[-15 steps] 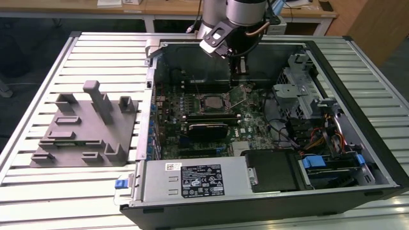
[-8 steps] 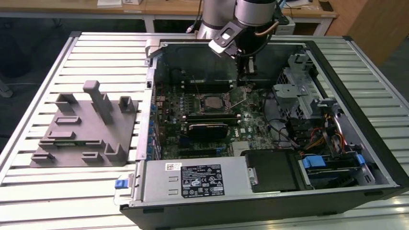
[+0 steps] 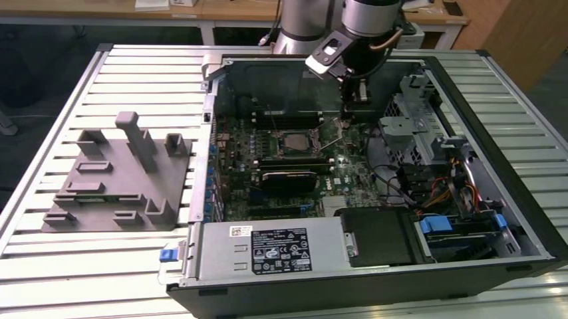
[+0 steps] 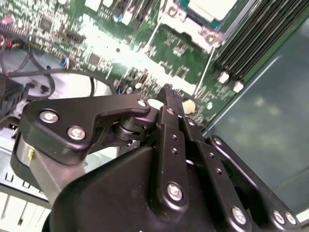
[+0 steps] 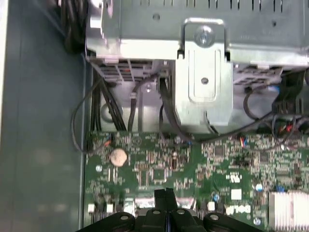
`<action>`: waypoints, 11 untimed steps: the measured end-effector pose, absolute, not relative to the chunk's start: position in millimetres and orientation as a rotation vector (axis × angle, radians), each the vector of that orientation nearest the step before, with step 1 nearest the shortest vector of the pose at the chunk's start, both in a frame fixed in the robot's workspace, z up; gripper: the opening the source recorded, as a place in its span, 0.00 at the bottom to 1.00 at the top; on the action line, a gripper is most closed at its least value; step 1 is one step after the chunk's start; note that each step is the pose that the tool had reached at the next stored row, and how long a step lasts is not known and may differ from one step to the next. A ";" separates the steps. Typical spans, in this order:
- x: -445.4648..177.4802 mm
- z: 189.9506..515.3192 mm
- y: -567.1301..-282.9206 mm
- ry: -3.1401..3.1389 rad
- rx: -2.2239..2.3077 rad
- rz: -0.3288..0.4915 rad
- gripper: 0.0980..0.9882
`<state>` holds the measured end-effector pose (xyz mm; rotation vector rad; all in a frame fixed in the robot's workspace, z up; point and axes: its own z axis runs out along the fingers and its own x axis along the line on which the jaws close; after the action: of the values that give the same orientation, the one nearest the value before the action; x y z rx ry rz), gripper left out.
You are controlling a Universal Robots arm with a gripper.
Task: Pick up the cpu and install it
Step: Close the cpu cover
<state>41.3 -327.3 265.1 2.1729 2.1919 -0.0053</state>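
Exterior view: slatted table [image 3: 116, 66] bears the computer case [image 3: 355, 292]; gripper [image 3: 341, 121] pressed together inside

Green motherboard [image 5: 159, 159], black gripper [image 4: 170, 94], grey slatted table [image 3: 133, 73]

You have the open computer case [image 3: 355, 296] on the tabletop [image 3: 133, 73] at the exterior view's right, with the moulded fixture [image 3: 116, 179] beside it at the left. Inside lies the motherboard [image 3: 355, 173]: socket [image 3: 291, 141] mid-board, power supply [image 3: 271, 251] along the near wall, drive cage [image 3: 417, 126] right. The hand [image 3: 344, 119] hangs just right of the socket.
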 end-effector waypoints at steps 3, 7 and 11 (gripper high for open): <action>48.2 264.7 -327.3 2.192 2.173 -0.006 0.01; 50.9 259.5 -327.3 2.192 2.173 -0.006 0.01; 52.3 252.4 -327.3 2.192 2.173 -0.006 0.01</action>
<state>52.3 -327.3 252.4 2.1733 2.1923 -0.0064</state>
